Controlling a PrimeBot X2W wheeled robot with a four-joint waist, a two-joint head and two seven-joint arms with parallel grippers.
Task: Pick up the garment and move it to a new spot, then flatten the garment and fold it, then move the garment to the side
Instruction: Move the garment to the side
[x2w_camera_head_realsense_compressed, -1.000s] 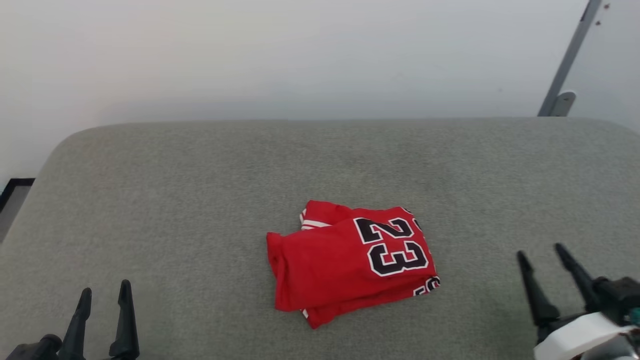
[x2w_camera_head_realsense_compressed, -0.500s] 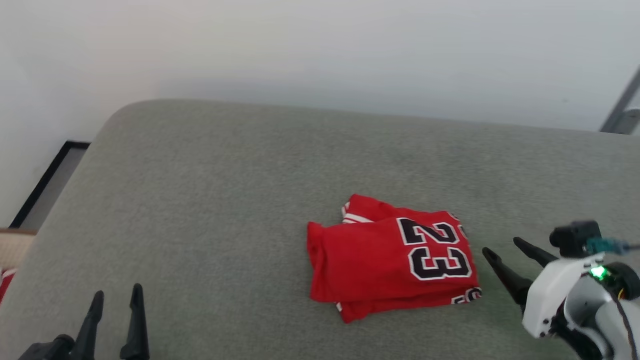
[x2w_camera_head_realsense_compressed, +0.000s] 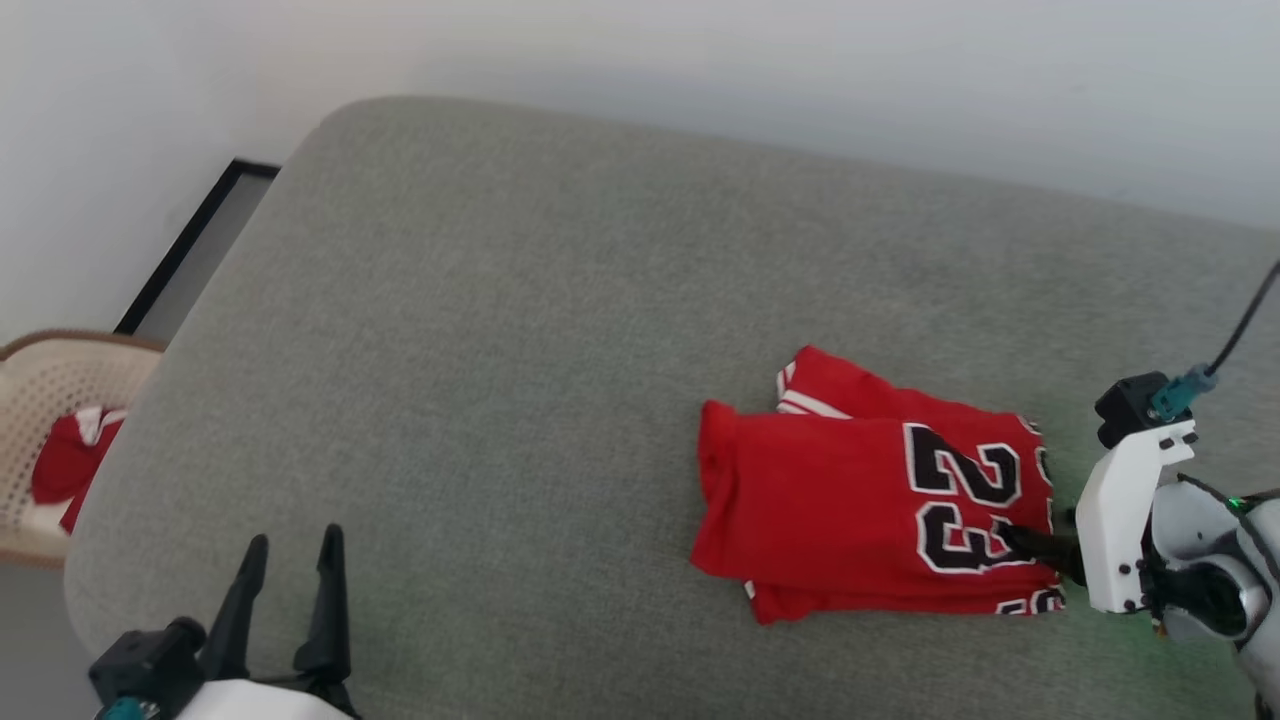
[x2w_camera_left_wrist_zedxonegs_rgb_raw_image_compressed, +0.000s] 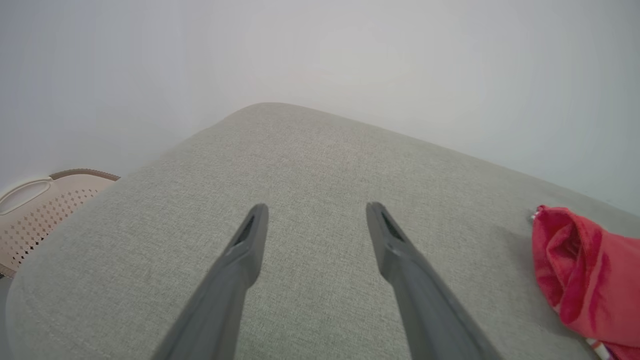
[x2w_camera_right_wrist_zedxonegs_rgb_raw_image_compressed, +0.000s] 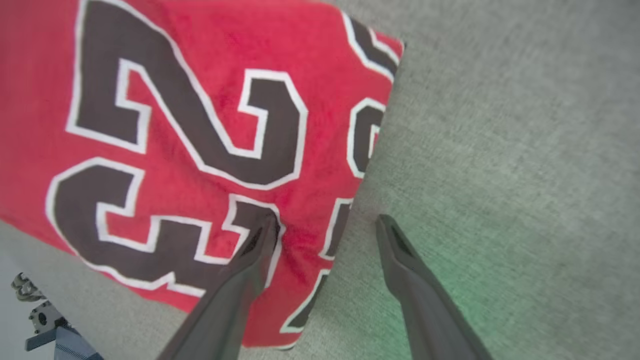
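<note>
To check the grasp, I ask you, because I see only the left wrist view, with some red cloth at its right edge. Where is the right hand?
Observer: The right hand is open astride the edge of the folded red jersey-style shirt: one finger over its black number, the other over the grey fabric cushion.
Operator: Which number?
Observer: 23, outlined in white, on the top layer.
Operator: Is the beige perforated basket empty?
Observer: No, the head view shows red-and-white cloth in it.
</note>
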